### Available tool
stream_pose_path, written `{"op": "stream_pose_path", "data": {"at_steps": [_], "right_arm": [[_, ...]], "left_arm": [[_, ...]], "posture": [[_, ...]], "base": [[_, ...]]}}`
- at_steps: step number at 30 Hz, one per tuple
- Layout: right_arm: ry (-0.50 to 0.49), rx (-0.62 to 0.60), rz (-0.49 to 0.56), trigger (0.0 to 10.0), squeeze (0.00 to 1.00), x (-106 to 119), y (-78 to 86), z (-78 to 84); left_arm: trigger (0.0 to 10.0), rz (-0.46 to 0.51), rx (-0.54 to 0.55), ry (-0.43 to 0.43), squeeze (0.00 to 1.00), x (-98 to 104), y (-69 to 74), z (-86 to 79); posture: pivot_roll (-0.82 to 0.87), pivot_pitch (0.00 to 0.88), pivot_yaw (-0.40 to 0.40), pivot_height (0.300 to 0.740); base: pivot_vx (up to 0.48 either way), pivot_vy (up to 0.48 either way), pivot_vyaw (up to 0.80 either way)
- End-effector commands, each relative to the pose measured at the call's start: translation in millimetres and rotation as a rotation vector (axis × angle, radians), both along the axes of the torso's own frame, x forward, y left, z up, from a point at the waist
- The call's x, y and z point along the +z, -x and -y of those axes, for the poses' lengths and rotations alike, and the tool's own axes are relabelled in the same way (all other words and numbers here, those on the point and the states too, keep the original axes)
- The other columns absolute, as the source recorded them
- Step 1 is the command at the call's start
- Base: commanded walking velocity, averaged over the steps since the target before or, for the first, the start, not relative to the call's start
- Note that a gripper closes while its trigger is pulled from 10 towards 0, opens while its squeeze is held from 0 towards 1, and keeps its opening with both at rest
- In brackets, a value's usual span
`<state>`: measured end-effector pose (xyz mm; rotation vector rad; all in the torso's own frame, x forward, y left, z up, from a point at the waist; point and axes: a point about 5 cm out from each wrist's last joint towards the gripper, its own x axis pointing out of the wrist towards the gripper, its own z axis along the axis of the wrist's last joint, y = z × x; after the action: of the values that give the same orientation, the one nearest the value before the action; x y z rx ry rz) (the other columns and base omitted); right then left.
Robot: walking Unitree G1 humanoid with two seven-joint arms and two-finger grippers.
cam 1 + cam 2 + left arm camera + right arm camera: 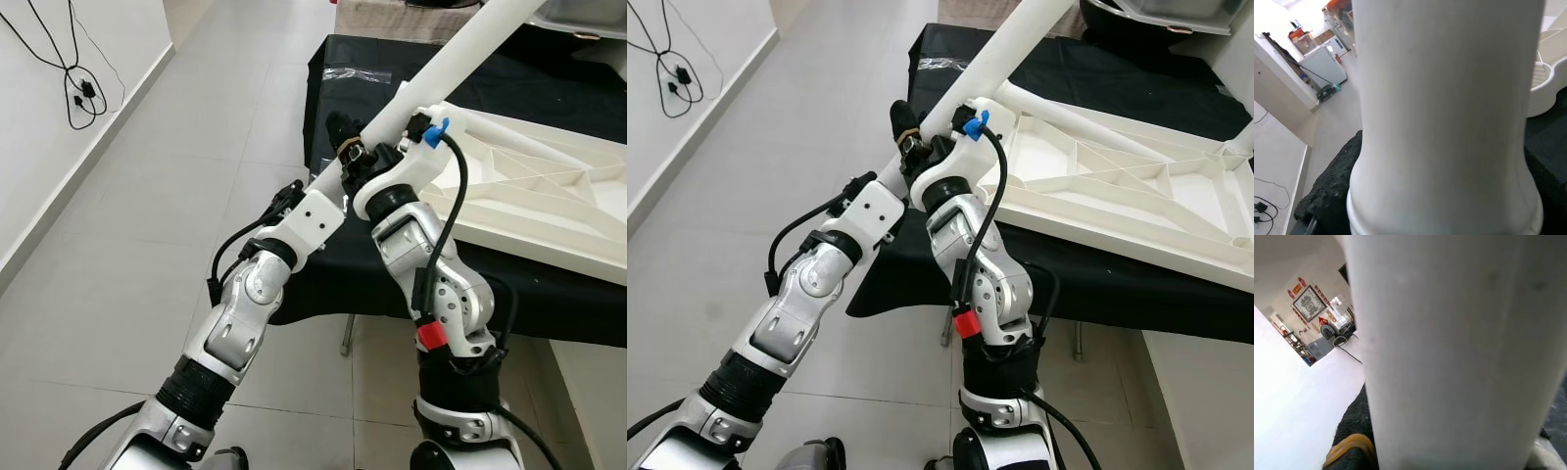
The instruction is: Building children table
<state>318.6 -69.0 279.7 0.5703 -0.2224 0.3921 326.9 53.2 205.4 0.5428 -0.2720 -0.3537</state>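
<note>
White table leg [460, 59] — slanting toward 1 o'clock, clasped by left gripper [343, 137] and right gripper [387, 157]; upturned tabletop [529, 196] at 3 o'clock.

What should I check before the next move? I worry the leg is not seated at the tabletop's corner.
1. Both grippers on the leg: left gripper and right gripper meet at its lower end, ok.
2. Finger closure on the leg: both grippers closed on it, ok.
3. Leg at the corner of the tabletop: not yet, it is held clear of the corner, tilted up and away.
4. Leg fully seated in its socket: no, the leg is still held in the air.
5. Tabletop lying underside up on the black cloth: ok.
</note>
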Motion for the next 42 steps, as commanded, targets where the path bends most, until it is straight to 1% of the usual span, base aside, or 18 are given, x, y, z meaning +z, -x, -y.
{"op": "stream_pose_path", "data": {"at_steps": [1, 6, 7, 9, 10, 16, 17, 18, 19, 20, 24, 26, 27, 28, 30, 35, 38, 42], "right_arm": [[0.039, 0.1, -0.008, 10.0, 1.0, -13, 6.9, -19.3], [0.087, 0.104, 0.03, 10.0, 1.0, -14, 4.2, -14.7], [0.104, 0.12, 0.042, 10.0, 0.76, -16, 2.1, -10.6], [0.122, 0.141, 0.054, 10.0, 0.76, -19, 0.0, -5.8], [0.125, 0.168, 0.063, 10.0, 0.0, -21, -2.4, -0.4], [0.138, 0.347, 0.086, 10.0, 0.0, -25, -7.6, 12.7], [0.167, 0.461, 0.097, 10.0, 0.0, -29, -6.2, 15.0], [0.167, 0.461, 0.097, 10.0, 0.0, -29, -6.2, 15.0], [0.145, 0.59, 0.112, 10.0, 0.0, -31, 0.2, 18.0], [0.145, 0.656, 0.125, 10.0, 0.0, -32, 3.8, 19.1], [0.155, 0.777, 0.16, 10.0, 0.0, -34, 10.2, 22.6], [0.146, 0.908, 0.183, 10.0, 0.0, -36, 18.1, 27.2], [0.146, 0.908, 0.183, 10.0, 0.0, -36, 18.1, 27.2], [0.146, 0.994, 0.187, 10.0, 0.0, -38, 23.4, 29.6], [0.146, 0.994, 0.187, 10.0, 0.0, -38, 23.4, 29.6], [0.173, 1.124, 0.192, 10.0, 0.0, -42, 28.5, 34.7], [0.181, 1.172, 0.185, 10.0, 0.0, -44, 29.8, 33.6], [0.181, 1.187, 0.185, 10.0, 0.0, -45, 30.3, 31.1]], "left_arm": [[10.0, -0.021, -0.014, 0.0, 0.0, -1, 3.3, -5.5], [10.0, -0.053, -0.027, 0.005, 0.0, -5, 7.2, -13.3], [10.0, -0.076, -0.039, 0.018, 0.0, -7, 9.8, -18.5], [10.0, -0.104, -0.054, 0.034, 0.0, -10, 13.1, -24.3], [10.0, -0.14, -0.101, 0.06, 0.0, -12, 18.0, -27.4], [10.0, -0.271, -0.27, 0.137, 0.0, -18, 39.8, -37.8], [10.0, -0.342, -0.333, 0.177, 0.0, -19, 50.4, -43.6], [10.0, -0.342, -0.333, 0.177, 0.0, -19, 50.4, -43.6], [10.0, -0.4, -0.379, 0.204, 0.0, -20, 59.3, -48.1], [10.0, -0.429, -0.406, 0.216, 0.0, -21, 64.9, -50.5], [10.0, -0.502, -0.466, 0.244, 0.0, -24, 78.2, -55.4], [10.0, -0.577, -0.517, 0.28, 0.0, -27, 90.1, -57.1], [10.0, -0.577, -0.517, 0.28, 0.0, -27, 90.1, -57.1], [10.0, -0.613, -0.541, 0.288, 0.0, -29, 97.3, -57.8], [10.0, -0.613, -0.541, 0.288, 0.0, -29, 97.3, -57.8], [10.0, -0.779, -0.668, 0.372, 0.0, -32, 122.6, -56.5], [10.0, -0.84, -0.705, 0.362, 0.0, -34, 132.7, -58.1], [10.0, -0.854, -0.721, 0.343, 0.0, -35, 135.2, -58.4]], "posture": [[0.09, 0.122, -0.084, 0.74], [0.09, 0.124, -0.083, 0.74], [0.09, 0.127, -0.082, 0.74], [0.09, 0.127, -0.082, 0.74], [0.1, 0.131, -0.083, 0.74], [0.1, 0.135, -0.079, 0.74], [0.11, 0.135, -0.078, 0.74], [0.11, 0.135, -0.078, 0.74], [0.11, 0.138, -0.076, 0.74], [0.12, 0.139, -0.079, 0.74], [0.12, 0.141, -0.077, 0.74], [0.12, 0.142, -0.074, 0.74], [0.12, 0.142, -0.074, 0.74], [0.13, 0.142, -0.073, 0.74], [0.13, 0.142, -0.073, 0.74], [0.13, 0.146, -0.068, 0.74], [0.13, 0.146, -0.064, 0.74], [0.13, 0.144, -0.065, 0.74]], "base": [[0.0, 0.0, 0.0], [0.0, 0.0, 0.0], [0.0, 0.0, 0.0], [0.0, 0.0, 0.0], [0.0, 0.0, 0.0], [0.0, 0.0, 0.0], [0.0, 0.0, 0.0], [0.0, 0.0, 0.0], [0.0, 0.0, 0.0], [0.0, 0.0, 0.0], [0.0, 0.0, 0.0], [0.0, 0.0, 0.0], [0.0, 0.0, 0.0], [0.0, 0.0, 0.0], [0.0, 0.0, 0.0], [0.0, 0.0, 0.0], [0.0, 0.0, 0.0], [0.0, 0.0, 0.0]]}}
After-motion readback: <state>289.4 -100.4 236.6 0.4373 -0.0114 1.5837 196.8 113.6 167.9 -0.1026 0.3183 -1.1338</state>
